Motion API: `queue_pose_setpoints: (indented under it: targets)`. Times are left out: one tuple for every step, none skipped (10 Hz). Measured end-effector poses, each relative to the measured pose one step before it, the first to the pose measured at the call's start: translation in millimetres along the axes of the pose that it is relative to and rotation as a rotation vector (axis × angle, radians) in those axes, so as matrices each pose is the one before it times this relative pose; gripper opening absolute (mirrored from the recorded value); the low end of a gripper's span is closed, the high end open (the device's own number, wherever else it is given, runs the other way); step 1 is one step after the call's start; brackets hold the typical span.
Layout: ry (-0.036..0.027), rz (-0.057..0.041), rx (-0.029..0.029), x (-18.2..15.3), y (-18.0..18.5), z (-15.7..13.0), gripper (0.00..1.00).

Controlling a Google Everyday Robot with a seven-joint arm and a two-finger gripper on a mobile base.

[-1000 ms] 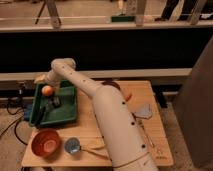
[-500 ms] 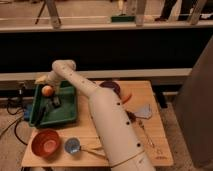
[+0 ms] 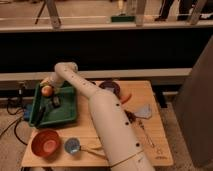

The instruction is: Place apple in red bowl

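A light wooden slatted table point(image 3: 150, 145) fills the lower half of the camera view, with a long dark counter front running behind it; the thick white robot arm point(image 3: 107, 120) rises from the table's near edge, slants up and to the left across the top, bends at a rounded elbow above the far left corner and turns down again; a rectangular green plastic tray point(image 3: 67, 114) lies on the left part of the table, with a couple of small dark items in it that are too blurred to name; the round shallow orange-red bowl point(image 3: 46, 142) with a lighter inside stands at the near left corner, in front of the tray and apart from it, with nothing in it; a dark maroon bowl point(image 3: 110, 87) sits at the far edge, just right of the arm; a flat pale grey-blue piece point(image 3: 144, 111) lies right of the arm; a small blue cup point(image 3: 72, 146) stands just beside the red bowl, on its right; a slim orange item point(image 3: 126, 97) lies near the maroon bowl; the small round orange-red apple point(image 3: 47, 91) rests in the tray's far left corner, well apart from the red bowl; the gripper point(image 3: 48, 84) is down at the apple, right over its top, and whether it has taken hold of the fruit cannot be told.
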Motion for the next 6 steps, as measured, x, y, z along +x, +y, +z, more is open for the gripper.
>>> queue_pose_setpoints:
  targets:
    - [0.0014, -0.00104, 0.00054, 0.82, 1.55, 2.33, 0.66]
    - [0.00051, -0.00264, -0.00066, 1.17, 0.11, 2.34, 0.66]
    - [-0.0016, -0.00326, -0.00364, 0.24, 0.42, 3.32, 0.66]
    - [-0.00104, -0.00215, -0.00284, 0.07, -0.18, 1.98, 0.66]
    - [-0.00169, -0.00072, -0.00492, 0.27, 1.07, 2.57, 0.66]
    - [-0.00161, 0.00029, -0.00413, 0.13, 1.44, 1.85, 0.66]
